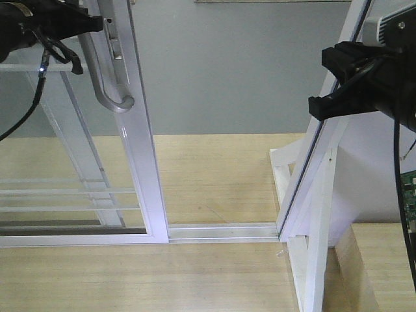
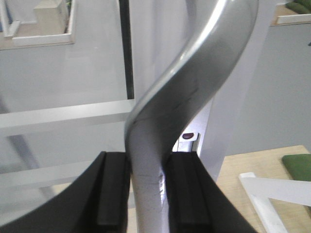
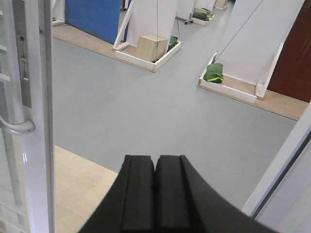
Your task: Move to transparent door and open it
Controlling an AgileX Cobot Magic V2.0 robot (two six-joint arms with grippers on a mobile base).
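Your left gripper (image 2: 148, 189) is clamped on the handle (image 2: 194, 82): its two black pads (image 2: 112, 194) press the grey metal from either side, with no gap showing. The bar rises between the pads and curves away up and to the gripper's right. The door (image 1: 140, 162) lies directly beyond those pads, its white stile just behind the handle and its glass running off to the gripper's left.

Your right gripper (image 3: 155, 194) holds nothing; its two pads meet flat against each other. From it, the door stands well off to the left, and the white post (image 1: 312, 175) is just beside it on the right. Grey floor shows through the opening between door and post, with the track (image 1: 221, 231) running along the bottom.

You have one door, one handle on it, one post and two grippers. The thin white bars across the glass overlap too much to count surely.
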